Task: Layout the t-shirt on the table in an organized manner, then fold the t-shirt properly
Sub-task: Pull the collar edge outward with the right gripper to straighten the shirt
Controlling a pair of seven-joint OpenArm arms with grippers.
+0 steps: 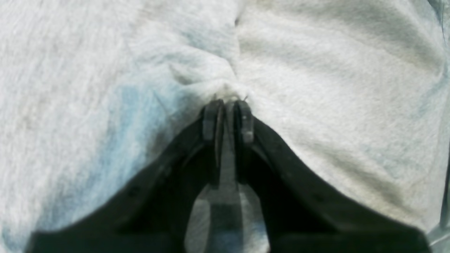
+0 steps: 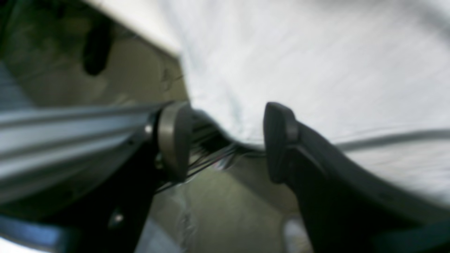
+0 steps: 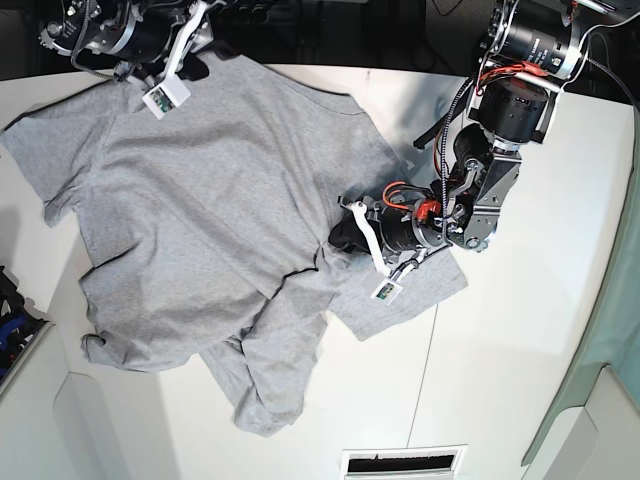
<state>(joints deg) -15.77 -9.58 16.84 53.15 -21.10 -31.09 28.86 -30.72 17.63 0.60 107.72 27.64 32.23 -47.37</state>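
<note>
Left gripper (image 1: 226,105), jaws nearly closed, is seen pinching a small ridge of the t-shirt (image 3: 210,200) near the middle of the table (image 3: 530,330), where one sleeve is spread flat beside it. Right gripper (image 2: 228,140) is held with jaws wide apart and nothing between them, at the table's far edge by the shirt's upper hem. The grey shirt is spread across the table's left half, rumpled, its lower part bunched and folded toward the near edge.
</note>
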